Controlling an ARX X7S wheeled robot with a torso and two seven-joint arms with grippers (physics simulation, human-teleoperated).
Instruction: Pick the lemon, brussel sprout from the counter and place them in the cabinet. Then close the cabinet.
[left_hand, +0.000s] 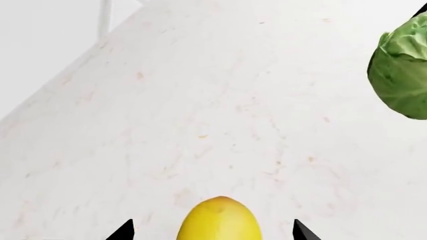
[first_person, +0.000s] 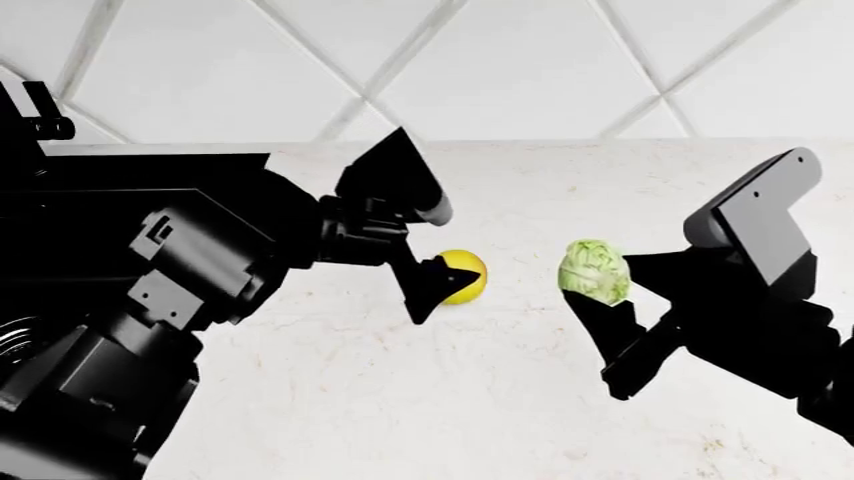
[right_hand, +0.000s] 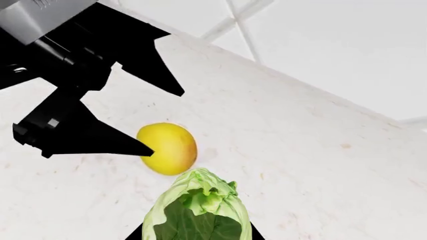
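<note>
The yellow lemon (first_person: 463, 276) lies on the white counter (first_person: 400, 400). My left gripper (first_person: 449, 250) is open, one finger on each side of the lemon. In the left wrist view the lemon (left_hand: 219, 220) sits between the two black fingertips (left_hand: 124, 231) with a gap on each side. My right gripper (first_person: 601, 288) is shut on the pale-green brussel sprout (first_person: 594, 270), just right of the lemon. In the right wrist view the sprout (right_hand: 197, 210) fills the jaws and the lemon (right_hand: 168, 148) lies just beyond it. The cabinet is out of view.
A white tiled wall (first_person: 467, 60) rises behind the counter's back edge. My left arm's black bulk (first_person: 120, 300) fills the head view's left side, and the right arm (first_person: 761, 300) fills its right. The sprout (left_hand: 402, 70) also shows in the left wrist view.
</note>
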